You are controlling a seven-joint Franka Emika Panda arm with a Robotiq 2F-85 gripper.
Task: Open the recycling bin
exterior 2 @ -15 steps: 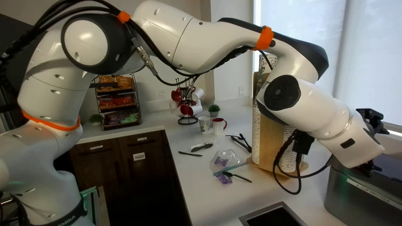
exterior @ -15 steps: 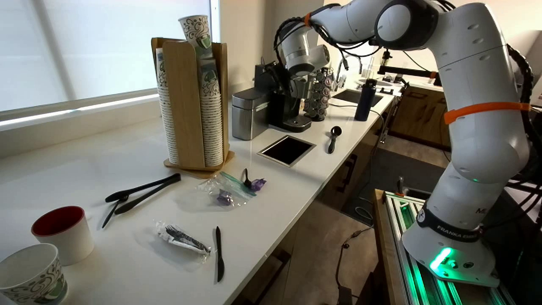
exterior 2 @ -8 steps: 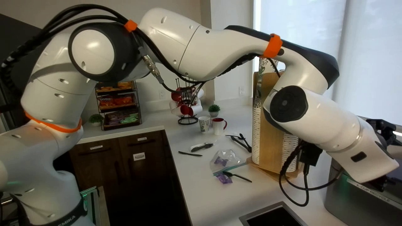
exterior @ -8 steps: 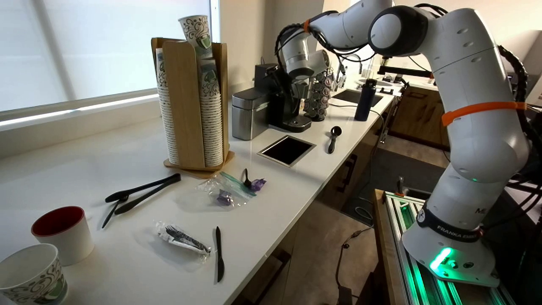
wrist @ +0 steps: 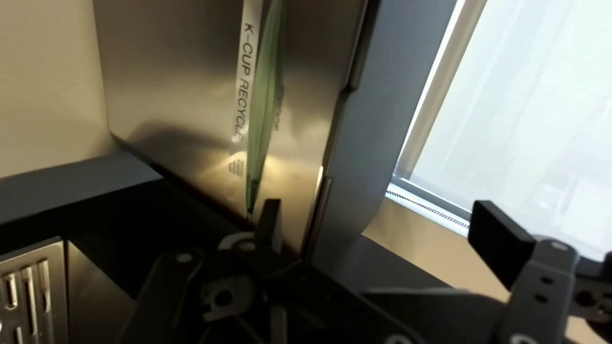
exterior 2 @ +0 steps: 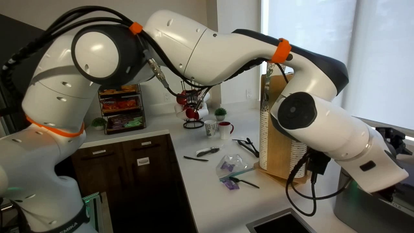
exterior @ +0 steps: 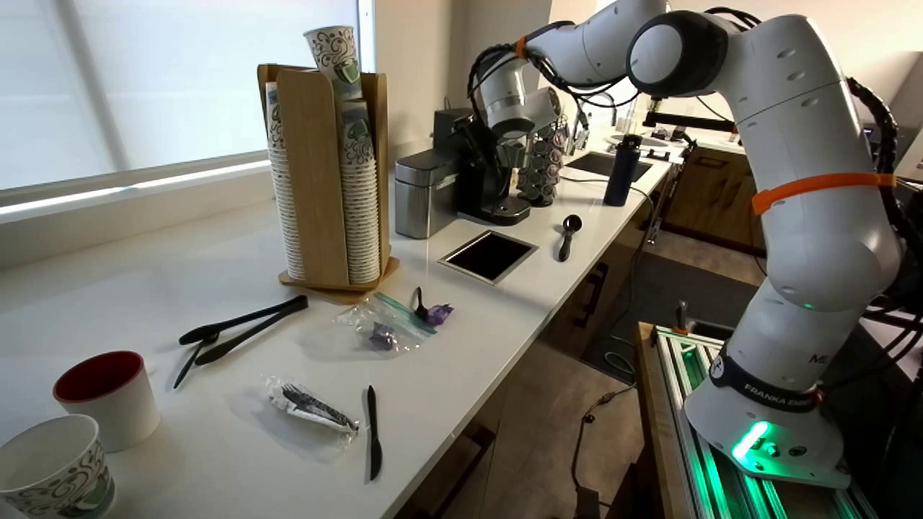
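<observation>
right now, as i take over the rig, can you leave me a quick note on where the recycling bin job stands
Gripper: the black two-finger gripper is open, its fingers well apart, holding nothing.
Things: the silver metal box-shaped bin, with a white strip label reading K-CUP RECYCLE, stands on the white counter beside the black coffee machine.
Done: the gripper is up near the bin; in the wrist view the bin's dark grey lid shows between the fingers. Whether they touch it, I can't tell.
Left: the lid looks shut, so the opening itself.
</observation>
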